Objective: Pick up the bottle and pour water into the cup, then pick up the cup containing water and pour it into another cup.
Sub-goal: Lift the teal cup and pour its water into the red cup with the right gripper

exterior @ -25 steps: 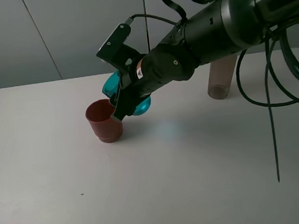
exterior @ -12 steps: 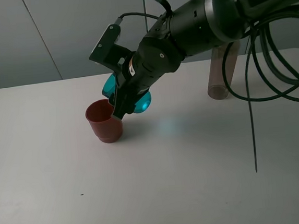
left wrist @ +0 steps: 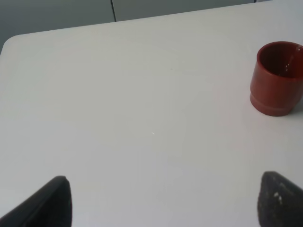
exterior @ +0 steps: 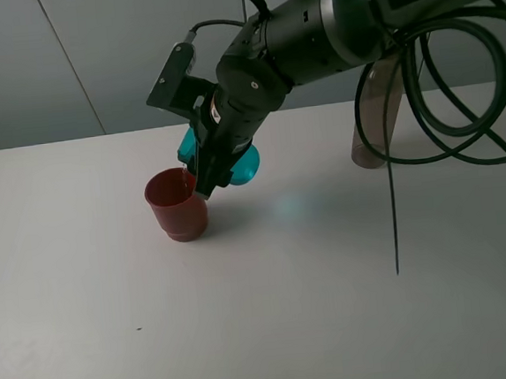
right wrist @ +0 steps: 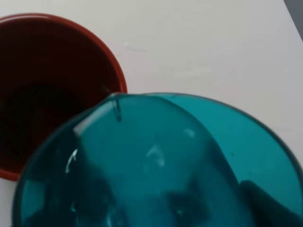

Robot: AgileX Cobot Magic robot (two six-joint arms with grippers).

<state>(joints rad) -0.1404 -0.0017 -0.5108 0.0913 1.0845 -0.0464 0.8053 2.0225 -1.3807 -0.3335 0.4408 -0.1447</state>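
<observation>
The table (exterior: 274,329) lies open in front — red cup (exterior: 176,207) and bottle (exterior: 372,135) stand behind, teal cup is in my right gripper.
</observation>
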